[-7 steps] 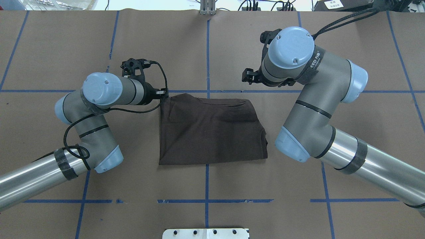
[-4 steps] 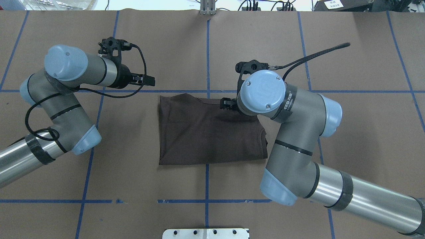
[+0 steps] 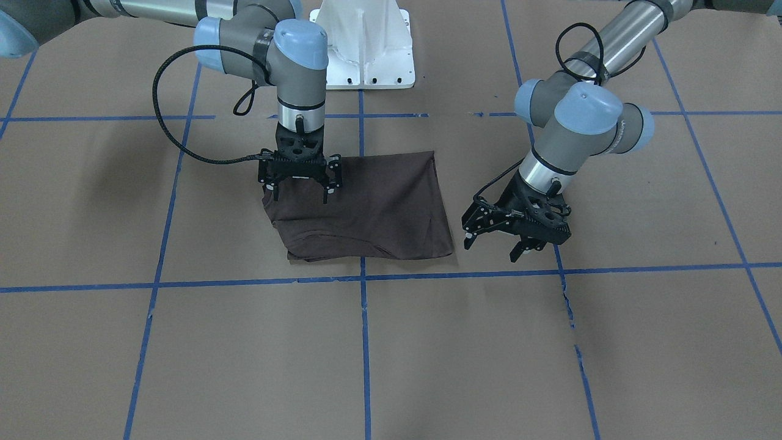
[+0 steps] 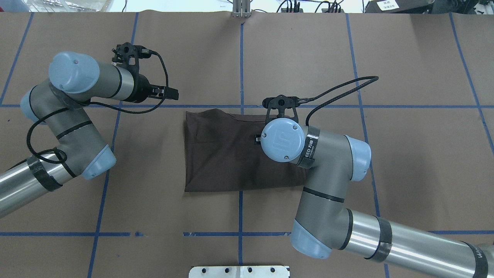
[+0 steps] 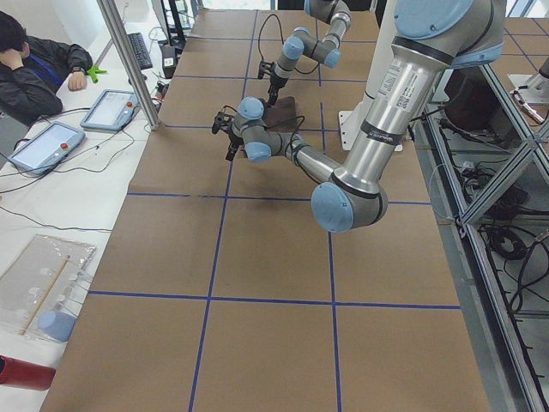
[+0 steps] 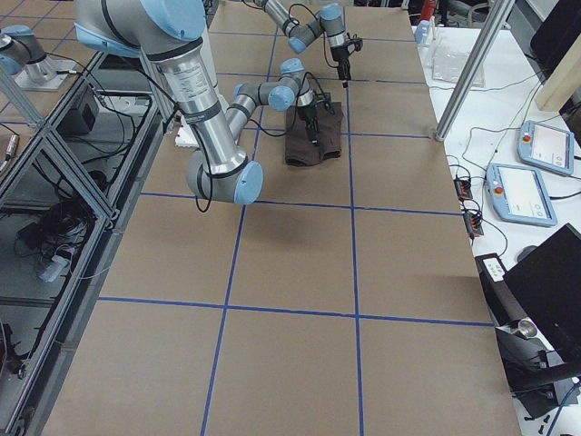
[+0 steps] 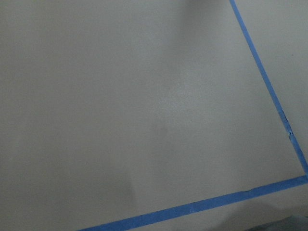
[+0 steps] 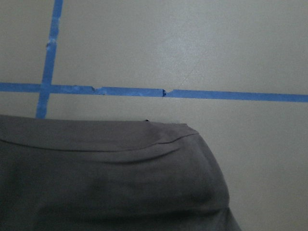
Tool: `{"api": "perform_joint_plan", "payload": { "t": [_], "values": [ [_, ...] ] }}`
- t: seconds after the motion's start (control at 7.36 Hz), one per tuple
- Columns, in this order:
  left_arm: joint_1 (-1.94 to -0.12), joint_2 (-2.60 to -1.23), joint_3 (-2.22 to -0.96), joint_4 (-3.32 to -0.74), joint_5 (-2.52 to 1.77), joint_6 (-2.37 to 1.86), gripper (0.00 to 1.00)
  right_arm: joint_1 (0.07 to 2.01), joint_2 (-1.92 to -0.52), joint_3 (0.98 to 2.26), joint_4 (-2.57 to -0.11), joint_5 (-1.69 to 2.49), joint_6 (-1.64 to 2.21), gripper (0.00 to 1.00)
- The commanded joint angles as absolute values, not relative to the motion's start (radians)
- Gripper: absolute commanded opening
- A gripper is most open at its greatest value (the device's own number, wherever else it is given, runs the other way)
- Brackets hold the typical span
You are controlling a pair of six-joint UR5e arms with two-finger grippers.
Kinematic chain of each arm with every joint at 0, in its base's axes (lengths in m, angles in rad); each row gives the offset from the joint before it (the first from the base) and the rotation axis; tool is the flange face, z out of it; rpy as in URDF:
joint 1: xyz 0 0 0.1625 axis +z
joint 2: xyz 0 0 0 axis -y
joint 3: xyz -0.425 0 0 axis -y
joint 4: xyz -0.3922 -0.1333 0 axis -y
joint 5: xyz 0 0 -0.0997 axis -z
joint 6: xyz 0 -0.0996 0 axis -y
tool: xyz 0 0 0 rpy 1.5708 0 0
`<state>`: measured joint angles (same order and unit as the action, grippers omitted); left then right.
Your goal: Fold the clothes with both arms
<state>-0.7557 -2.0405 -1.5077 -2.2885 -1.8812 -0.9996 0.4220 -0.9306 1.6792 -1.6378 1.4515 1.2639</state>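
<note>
Seen from overhead, the right claw (image 3: 300,198) sits partly under its own wrist's blue cap (image 4: 281,139); black parts show above the cap and at its left. The right arm (image 4: 328,173) covers the shirt (image 4: 220,154) beneath that claw and to its right, hiding that edge. Whether the claw touches the shirt cannot be told. The right wrist view cuts the shirt at its bottom and left edges, with the claw's fingers out of frame. The left wrist view leaves out the left claw (image 3: 489,253); a dark blur (image 7: 288,225) in its bottom right corner cannot be identified. In both side views the claws are too small to judge. A person (image 5: 34,64) is cut by the picture's edge.
</note>
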Motion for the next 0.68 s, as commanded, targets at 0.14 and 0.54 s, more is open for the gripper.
{"api": "perform_joint_plan", "payload": {
  "t": [0.14,0.54],
  "values": [
    [-0.755,-2.023,-1.526,-2.289,-1.879,-1.0,1.0,0.432,-0.908,1.585,-1.635,1.425,1.246,1.0],
    [-0.756,-2.022,-1.534,-2.289,-1.879,-1.002,1.0,0.494,-0.901,1.531,-1.628,1.425,1.212,1.0]
  ]
}}
